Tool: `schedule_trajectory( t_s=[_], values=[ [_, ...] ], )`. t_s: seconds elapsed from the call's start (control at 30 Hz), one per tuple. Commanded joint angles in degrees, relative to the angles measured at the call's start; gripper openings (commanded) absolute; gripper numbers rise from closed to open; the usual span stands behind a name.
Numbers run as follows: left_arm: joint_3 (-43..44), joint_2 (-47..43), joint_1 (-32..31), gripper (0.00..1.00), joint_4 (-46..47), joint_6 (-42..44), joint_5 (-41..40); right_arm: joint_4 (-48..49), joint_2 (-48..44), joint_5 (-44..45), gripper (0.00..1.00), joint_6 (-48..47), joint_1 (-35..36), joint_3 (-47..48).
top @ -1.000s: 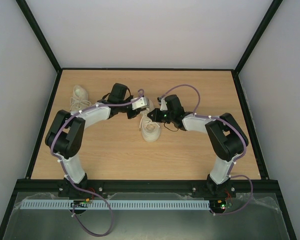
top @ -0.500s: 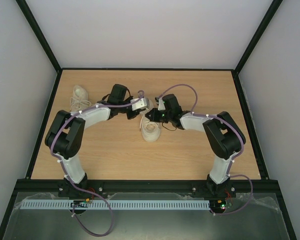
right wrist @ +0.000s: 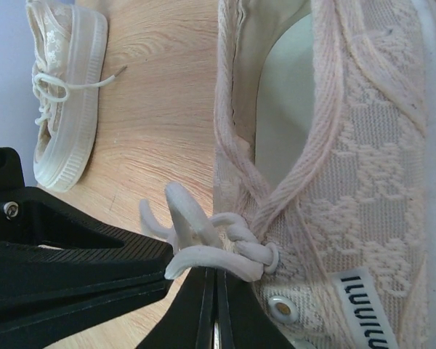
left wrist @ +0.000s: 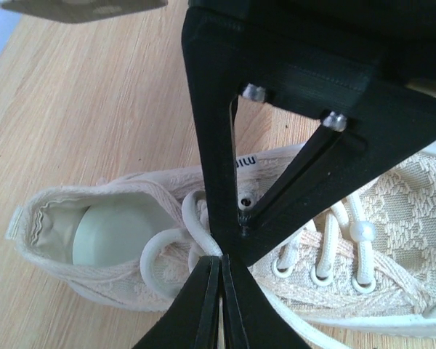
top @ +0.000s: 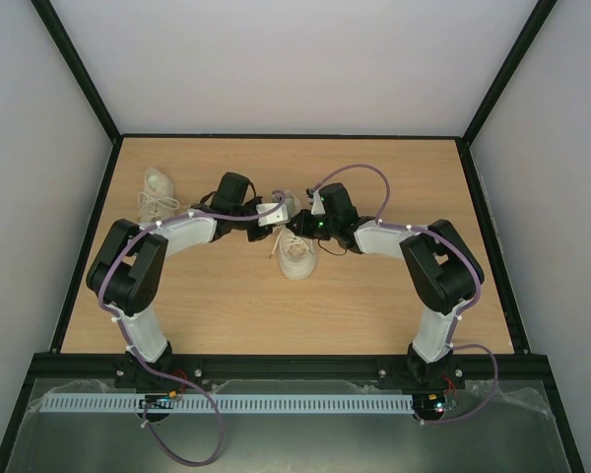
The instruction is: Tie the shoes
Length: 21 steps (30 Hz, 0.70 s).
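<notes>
One cream-white shoe lies at the table's middle, between both grippers. It fills the left wrist view and the right wrist view. My left gripper is shut, with a white lace loop running into its tips above the shoe's tongue. My right gripper is shut just below the lace knot, with a strand lying across its tips. The right fingers cross close over the left ones. The second shoe lies at the far left, untouched.
The wooden table is walled by pale panels on three sides with a black frame. A loose lace end trails from the second shoe. Both arms bend inward over the table's middle, their purple cables looping above.
Both grippers have closed in on each other over the shoe's laces until their fingers cross. The shoe has stayed in place. The second shoe has not moved.
</notes>
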Motion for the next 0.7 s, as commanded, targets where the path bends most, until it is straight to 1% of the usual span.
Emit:
schedule_trajectory(
  t_s=[0.0, 0.1, 0.17, 0.43, 0.5, 0.57, 0.67],
  values=[
    [-1.6, 0.4, -0.8, 0.03, 3.1, 2.5, 1.3, -2.9, -0.7, -0.8, 0.07, -0.9, -0.1, 0.2],
    [-2.5, 1.0, -0.9, 0.03, 3.9, 3.7, 1.1, -5.6, -2.5, -0.6, 0.17, -2.8, -0.1, 0.0],
    [-2.9, 1.2, -0.8, 0.02, 4.8, 3.9, 1.0, -7.3, -4.1, -0.5, 0.2, -4.4, -0.2, 0.1],
    [-3.2, 1.7, -0.9, 0.02, 5.9, 5.2, 1.4, -12.5, -9.2, -4.4, 0.25, -7.3, -3.1, 0.5],
    [-3.8, 1.5, -0.9, 0.03, 6.6, 5.4, 1.6, -14.6, -10.0, -5.0, 0.26, -9.6, -4.1, 1.7],
    [-4.2, 1.5, -0.9, 0.02, 6.9, 5.5, 1.5, -17.5, -9.3, -5.6, 0.27, -12.6, -5.3, 4.3],
    [-4.5, 1.3, -0.9, 0.02, 7.4, 5.9, 1.4, -22.0, -5.5, -7.9, 0.29, -16.7, -6.5, 9.6]
  ],
)
